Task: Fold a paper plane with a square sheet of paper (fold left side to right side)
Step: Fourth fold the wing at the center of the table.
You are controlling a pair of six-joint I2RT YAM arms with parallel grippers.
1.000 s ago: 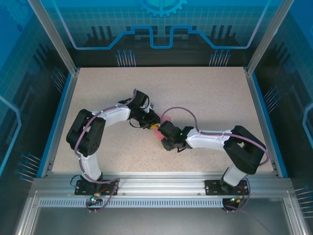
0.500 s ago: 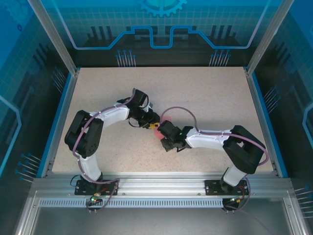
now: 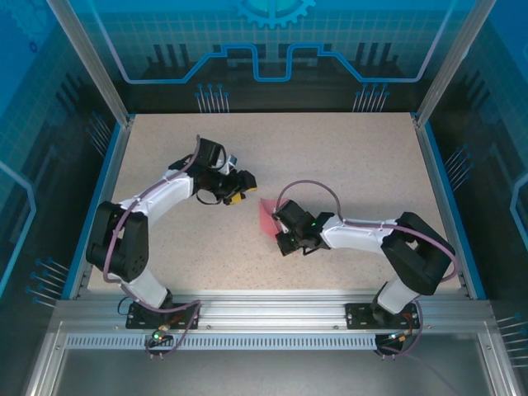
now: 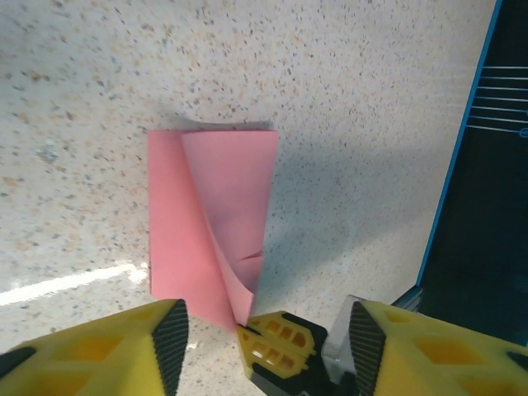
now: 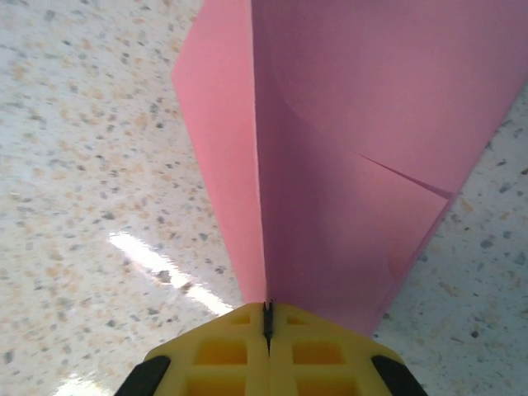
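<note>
I see my right gripper point(image 5: 266, 322) pinched tight on what looks like the near corner of the pink paper point(image 4: 210, 219), mid-table point(image 3: 346, 157), probably so its loose fold can't spring open, while the left gripper point(image 3: 239, 191) hangs nearby, jaws spread and empty.

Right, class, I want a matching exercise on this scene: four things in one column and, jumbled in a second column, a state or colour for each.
Column one
1. left gripper
2. right gripper
3. sheet of paper
4. table

Column two
A. speckled beige
B. pink, partly folded over
C. shut on the paper's edge
D. open, holding nothing

Pairs: 1-D, 2-C, 3-B, 4-A
</note>
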